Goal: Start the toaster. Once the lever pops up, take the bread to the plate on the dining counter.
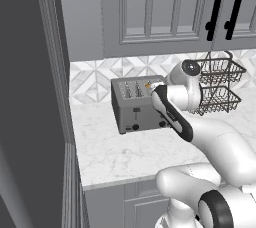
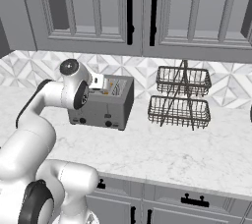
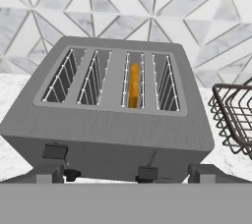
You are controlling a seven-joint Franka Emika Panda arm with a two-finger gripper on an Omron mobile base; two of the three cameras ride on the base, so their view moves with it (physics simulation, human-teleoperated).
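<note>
Toaster (image 1: 137,103) sits at the back of the marble worktop (image 1: 125,152), against the tiled wall, nearer the worktop's left end by the tall dark panel. From my hand camera I look down on its top: four slots, the bread (image 3: 133,85) standing on edge down inside the third slot from the left, only its orange crust showing. The other three slots show just wire guides. Two black levers on the front face, left one (image 3: 54,152) and right one (image 3: 147,173), with a black knob (image 3: 72,173) just beside the left lever.

My gripper (image 2: 105,83) hangs over the toaster's front top edge, touching nothing, holding nothing. Jaws spread fully apart; in the hand view the finger tips sit at the two bottom corners, either side of the toaster front.

Two-tier wire basket (image 2: 180,97) stands to the toaster's right, near the back edge, apart from it.
</note>
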